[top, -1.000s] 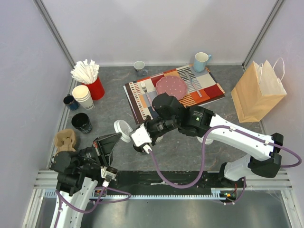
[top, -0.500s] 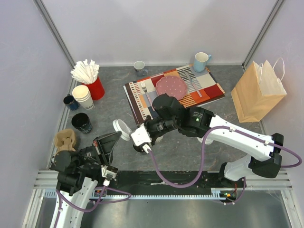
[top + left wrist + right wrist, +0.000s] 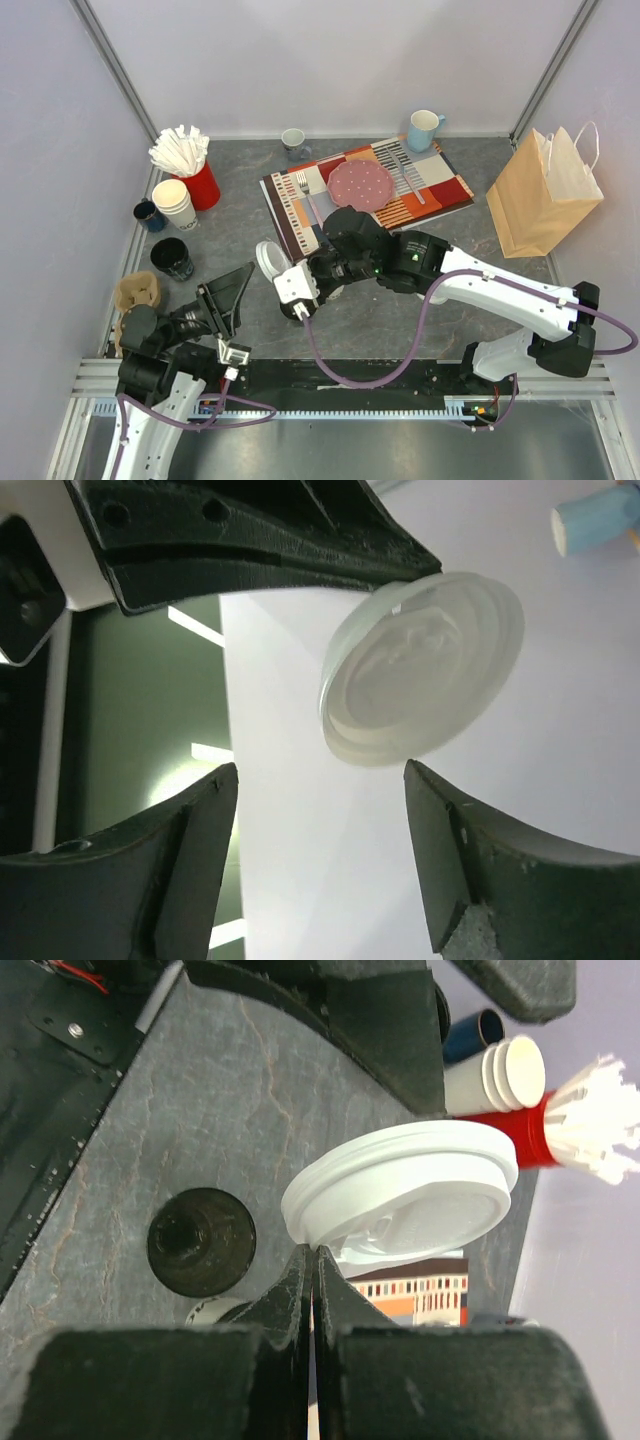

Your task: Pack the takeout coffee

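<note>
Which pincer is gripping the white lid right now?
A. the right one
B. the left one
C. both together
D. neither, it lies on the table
A: the right pincer is shut on the rim of the white lid, while the left pincer stands open and clear of it.

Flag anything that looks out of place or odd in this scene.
The white lid sits on no cup: the right pincer pinches its rim and holds it tilted in the air, while the black cup stands open, lidless, near the stacked paper cups. Nothing looks spilled.
</note>
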You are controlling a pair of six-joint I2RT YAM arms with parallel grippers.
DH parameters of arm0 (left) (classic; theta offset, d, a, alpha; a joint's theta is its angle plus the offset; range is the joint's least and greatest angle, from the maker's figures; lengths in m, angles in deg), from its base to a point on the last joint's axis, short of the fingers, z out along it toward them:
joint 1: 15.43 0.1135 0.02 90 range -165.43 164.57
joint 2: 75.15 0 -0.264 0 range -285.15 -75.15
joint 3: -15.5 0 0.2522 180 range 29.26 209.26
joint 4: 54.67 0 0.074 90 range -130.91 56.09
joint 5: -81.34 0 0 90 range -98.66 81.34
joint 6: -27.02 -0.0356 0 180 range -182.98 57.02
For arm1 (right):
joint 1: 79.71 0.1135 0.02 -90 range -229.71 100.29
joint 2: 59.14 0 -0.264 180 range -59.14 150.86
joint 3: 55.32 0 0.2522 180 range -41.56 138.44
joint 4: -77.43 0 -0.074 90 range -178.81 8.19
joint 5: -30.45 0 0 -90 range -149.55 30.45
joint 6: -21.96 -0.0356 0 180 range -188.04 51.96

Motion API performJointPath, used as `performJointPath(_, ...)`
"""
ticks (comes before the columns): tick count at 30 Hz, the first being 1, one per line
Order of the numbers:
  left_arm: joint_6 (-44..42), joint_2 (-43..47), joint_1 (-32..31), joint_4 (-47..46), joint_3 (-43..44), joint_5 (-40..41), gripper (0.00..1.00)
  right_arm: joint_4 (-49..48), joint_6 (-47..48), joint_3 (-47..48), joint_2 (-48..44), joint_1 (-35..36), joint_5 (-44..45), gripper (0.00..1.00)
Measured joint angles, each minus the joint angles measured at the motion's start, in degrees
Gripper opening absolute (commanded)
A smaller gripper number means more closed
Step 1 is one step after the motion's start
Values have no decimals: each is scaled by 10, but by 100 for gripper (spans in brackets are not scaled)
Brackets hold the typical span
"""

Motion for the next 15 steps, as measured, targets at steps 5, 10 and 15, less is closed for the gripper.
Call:
performJointPath(5, 0, -3, 0, 63, 10, 74, 80, 16, -5, -5, 0, 1, 71, 0)
performJointPath(10, 55, -65, 0, 90, 24, 191, 80, 57, 8, -5, 0, 16, 126, 0)
performJointPath(15, 283, -240, 0, 138, 137, 348, 76, 129, 39, 0, 15, 61, 166, 0)
